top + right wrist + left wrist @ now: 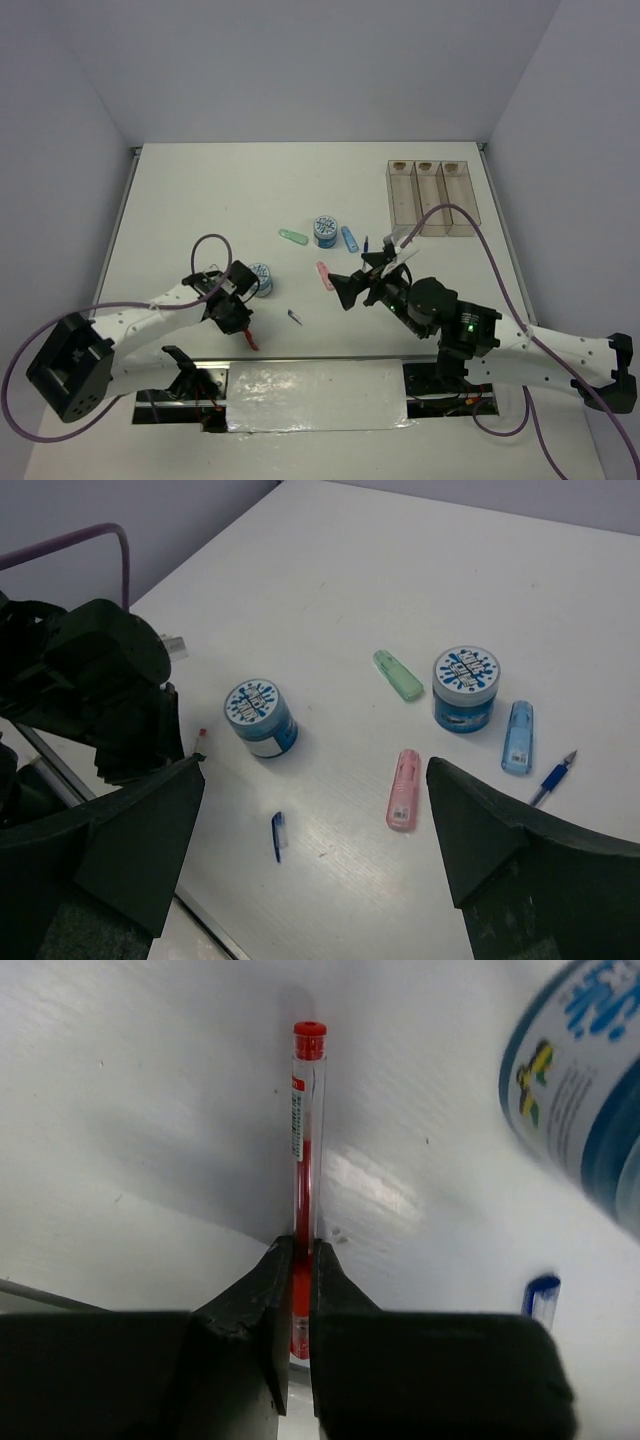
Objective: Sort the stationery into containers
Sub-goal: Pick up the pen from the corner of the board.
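The left gripper is squeezing the red pen tight, close to one end. The pen is sitting far from the clear tray, way off to the tray's left and nearer the arms. The right gripper is hanging closer to the tray, its fingers spread wide and holding nothing. Most of the pen is sticking out past the fingers, so I think it could be tipping or slipping on the long trip to the tray. It could also bump the blue jar waiting on the tray side of it.
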Robot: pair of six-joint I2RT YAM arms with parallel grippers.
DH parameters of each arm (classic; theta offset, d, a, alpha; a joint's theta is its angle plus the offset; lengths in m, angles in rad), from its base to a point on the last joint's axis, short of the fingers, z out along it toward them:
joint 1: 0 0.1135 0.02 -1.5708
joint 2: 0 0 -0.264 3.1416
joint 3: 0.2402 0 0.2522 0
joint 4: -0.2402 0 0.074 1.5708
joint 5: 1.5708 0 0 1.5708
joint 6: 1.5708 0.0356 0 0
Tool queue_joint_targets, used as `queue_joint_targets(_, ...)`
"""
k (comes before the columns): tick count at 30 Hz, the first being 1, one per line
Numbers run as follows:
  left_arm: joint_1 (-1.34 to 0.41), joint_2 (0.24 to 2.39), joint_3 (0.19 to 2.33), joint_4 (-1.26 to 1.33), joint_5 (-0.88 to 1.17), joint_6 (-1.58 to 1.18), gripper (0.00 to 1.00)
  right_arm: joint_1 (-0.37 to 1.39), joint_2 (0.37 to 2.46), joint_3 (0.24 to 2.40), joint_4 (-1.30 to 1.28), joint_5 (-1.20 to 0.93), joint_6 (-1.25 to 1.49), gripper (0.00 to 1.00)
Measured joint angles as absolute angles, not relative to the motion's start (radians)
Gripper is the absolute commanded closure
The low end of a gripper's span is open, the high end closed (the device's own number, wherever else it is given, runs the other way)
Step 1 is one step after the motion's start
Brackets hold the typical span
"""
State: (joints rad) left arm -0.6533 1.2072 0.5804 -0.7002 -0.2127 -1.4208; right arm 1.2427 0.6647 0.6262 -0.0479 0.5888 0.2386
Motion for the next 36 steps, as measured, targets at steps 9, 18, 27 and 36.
queue_joint_targets(9,-0.726,0.762,0.521,-0.540,-0.191,-1.267,1.00,1.212,0.612,0.583,-0.029,0.536,0.295,0.00)
queue_joint_targets(18,-0.735,0.682,0.521,-0.128,0.044,-0.973,1.00,1.203,0.675,0.646,-0.031,0.476,0.403,0.03)
queue_joint_targets(27,-0.778,0.785,0.548,0.154,0.225,-0.780,1.00,1.200,0.753,0.743,-0.071,0.534,0.506,0.09)
queue_joint_targets(36,-0.785,0.876,0.588,0.269,0.281,-0.730,1.00,1.164,0.790,0.761,-0.086,0.490,0.514,0.27)
